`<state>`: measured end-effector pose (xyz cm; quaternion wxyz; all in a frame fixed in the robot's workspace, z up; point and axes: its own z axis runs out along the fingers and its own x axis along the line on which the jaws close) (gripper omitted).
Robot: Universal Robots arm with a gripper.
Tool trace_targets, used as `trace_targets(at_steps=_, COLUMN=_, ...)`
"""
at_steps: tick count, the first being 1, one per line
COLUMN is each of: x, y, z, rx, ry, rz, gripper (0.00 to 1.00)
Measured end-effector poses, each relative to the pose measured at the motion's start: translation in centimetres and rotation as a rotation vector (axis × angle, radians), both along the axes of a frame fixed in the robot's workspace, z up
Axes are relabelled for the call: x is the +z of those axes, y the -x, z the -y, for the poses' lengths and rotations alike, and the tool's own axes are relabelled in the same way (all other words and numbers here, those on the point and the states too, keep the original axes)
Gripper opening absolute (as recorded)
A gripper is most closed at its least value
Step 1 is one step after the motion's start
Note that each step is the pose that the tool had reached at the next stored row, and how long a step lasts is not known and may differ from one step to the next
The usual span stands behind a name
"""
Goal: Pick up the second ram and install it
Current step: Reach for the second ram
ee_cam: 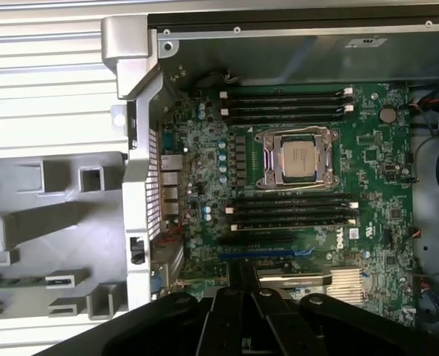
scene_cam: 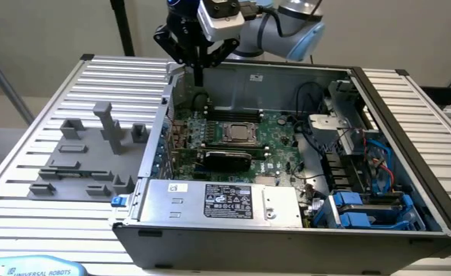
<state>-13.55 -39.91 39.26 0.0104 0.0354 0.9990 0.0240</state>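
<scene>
Above the back corner of the open computer case on the exterior view's left, the gripper hangs from the arm with its slim dark fingers pointing straight down, pressed together and pinching nothing. Its tips stand clear above the case rim and touch no part of it. In the wrist view the same closed fingers sit over the motherboard, with the CPU in its square socket beyond them and black memory slots lying in rows on both sides of that socket; whether any slot already carries a stick cannot be told. The second ram shows as a narrow green strip standing on its long edge in the grey fixture, outside the case wall and well apart from the gripper. That fixture, with its upright blocks, rests on the slatted metal table toward the table's edge at the exterior view's left, just beside the case. Inside the case, a grey power supply with a black label lies along the near wall, next to the motherboard.
</scene>
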Motion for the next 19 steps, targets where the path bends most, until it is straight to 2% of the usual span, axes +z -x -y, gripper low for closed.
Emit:
trace_targets(at_steps=8, x=-0.01, y=3.6, z=0.33, rx=0.0, ry=0.0, rz=0.0, gripper=0.11)
trace_targets(at_steps=19, x=-0.05, y=8.6, z=1.66, rx=0.0, ry=0.0, rz=0.0, gripper=0.11)
